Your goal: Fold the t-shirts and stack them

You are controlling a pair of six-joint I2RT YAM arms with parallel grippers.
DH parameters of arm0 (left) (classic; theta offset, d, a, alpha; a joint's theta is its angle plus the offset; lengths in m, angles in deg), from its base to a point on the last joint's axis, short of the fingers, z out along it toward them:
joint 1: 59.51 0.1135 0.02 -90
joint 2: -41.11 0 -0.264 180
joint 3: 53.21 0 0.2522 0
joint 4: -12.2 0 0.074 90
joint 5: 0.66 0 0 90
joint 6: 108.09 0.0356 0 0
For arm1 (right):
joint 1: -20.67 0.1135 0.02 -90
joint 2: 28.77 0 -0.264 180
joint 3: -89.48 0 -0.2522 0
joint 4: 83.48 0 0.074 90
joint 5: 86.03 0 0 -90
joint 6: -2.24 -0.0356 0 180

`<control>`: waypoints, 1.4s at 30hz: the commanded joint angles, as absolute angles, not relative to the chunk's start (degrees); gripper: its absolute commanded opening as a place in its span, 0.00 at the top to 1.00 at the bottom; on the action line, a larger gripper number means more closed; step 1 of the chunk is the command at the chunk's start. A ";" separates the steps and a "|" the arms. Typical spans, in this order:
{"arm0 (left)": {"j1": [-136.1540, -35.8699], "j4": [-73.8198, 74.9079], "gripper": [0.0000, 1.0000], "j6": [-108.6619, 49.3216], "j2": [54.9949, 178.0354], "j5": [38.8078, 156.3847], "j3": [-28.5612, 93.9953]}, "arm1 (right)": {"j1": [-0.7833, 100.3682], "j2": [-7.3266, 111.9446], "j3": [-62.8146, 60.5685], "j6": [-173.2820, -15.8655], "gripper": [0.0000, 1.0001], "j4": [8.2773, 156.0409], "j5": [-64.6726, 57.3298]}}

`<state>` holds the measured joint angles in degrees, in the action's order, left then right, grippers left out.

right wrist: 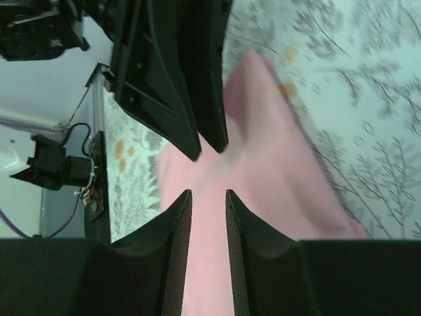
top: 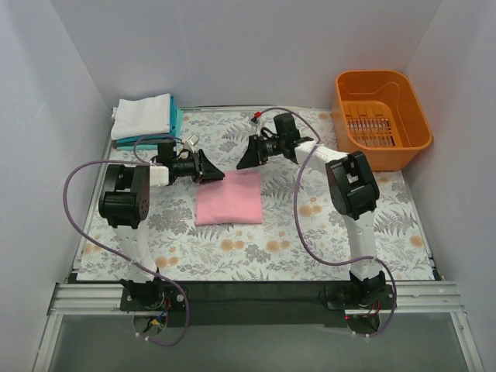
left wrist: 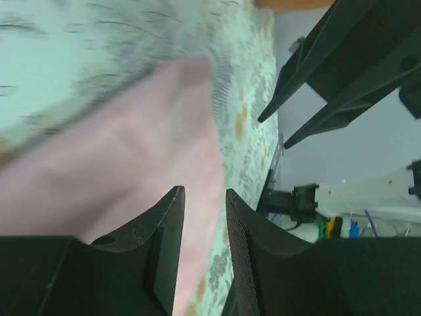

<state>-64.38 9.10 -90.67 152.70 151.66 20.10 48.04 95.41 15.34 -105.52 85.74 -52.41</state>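
Note:
The light pink t-shirt lies folded into a flat rectangle in the middle of the table. It also shows in the left wrist view and the right wrist view. My left gripper hovers over the shirt's far left corner with its jaws a little apart and empty. My right gripper hovers just beyond the shirt's far edge, facing the left one, with its jaws a little apart and empty. The white folded t-shirt lies on the teal one at the far left.
An orange plastic basket stands at the far right corner. The table has a fern-patterned cover and white walls on three sides. Purple cables loop beside both arms.

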 commanded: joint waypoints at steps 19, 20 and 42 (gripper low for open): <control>-51.78 -1.73 0.28 -70.58 135.38 144.47 18.03 | 42.73 97.80 14.82 -88.05 0.70 72.75 -35.95; -51.52 -3.65 0.23 -69.34 132.63 142.01 17.68 | 42.90 95.01 14.74 -86.20 0.69 71.78 -34.63; -42.20 -5.95 0.02 -78.39 121.97 129.15 16.89 | 66.19 91.99 12.37 -76.96 0.61 61.22 -21.34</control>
<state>-42.23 -6.69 -80.11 125.36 131.14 18.11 67.43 90.45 15.82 -79.11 64.51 -21.29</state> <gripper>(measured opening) 0.981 0.417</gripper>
